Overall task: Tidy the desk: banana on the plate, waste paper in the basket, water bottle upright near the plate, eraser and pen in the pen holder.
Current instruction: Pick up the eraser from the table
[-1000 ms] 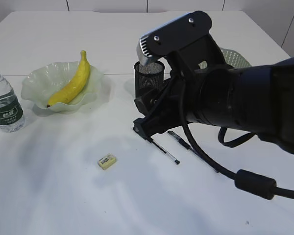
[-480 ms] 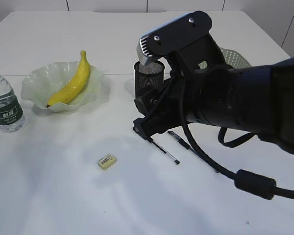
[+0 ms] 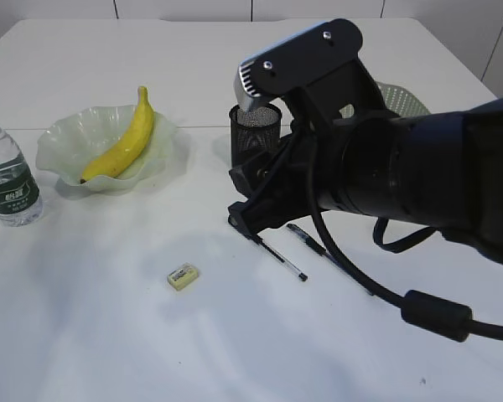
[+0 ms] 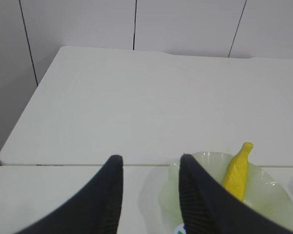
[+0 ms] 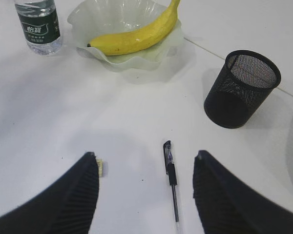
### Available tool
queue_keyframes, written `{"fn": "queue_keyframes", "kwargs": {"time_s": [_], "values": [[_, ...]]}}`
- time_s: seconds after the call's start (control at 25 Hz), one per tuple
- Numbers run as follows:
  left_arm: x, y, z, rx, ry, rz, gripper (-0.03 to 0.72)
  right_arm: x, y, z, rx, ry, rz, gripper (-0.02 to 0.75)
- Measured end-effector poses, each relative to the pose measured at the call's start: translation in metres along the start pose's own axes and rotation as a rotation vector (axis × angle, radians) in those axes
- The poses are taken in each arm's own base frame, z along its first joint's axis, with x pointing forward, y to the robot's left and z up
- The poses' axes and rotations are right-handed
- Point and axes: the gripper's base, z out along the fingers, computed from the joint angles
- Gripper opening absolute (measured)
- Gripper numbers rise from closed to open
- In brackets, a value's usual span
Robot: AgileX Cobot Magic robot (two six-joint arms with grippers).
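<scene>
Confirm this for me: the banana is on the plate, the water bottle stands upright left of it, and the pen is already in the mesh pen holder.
One part is wrong: the pen is not in the pen holder; it lies flat on the table in front of it, as the right wrist view shows. The rest holds: the banana is on the plate and the water bottle stands upright left of it.

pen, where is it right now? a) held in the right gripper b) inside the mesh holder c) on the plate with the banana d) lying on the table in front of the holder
d: the pen lies flat on the white table, apart from the black mesh holder, well below the open right gripper's fingers and untouched.
</scene>
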Motion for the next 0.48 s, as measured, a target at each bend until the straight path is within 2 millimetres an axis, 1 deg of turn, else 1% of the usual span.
{"fn": "queue_keyframes", "kwargs": {"time_s": [0.24,0.48], "values": [[-0.004,-0.002,-0.003,0.002,-0.013,0.005,0.264,0.0,0.0,0.0,0.0,0.0,0.0,0.461],[-0.021,-0.006,-0.021,-0.036,-0.063,0.035,0.264,0.0,0.0,0.0,0.0,0.0,0.0,0.461]]}}
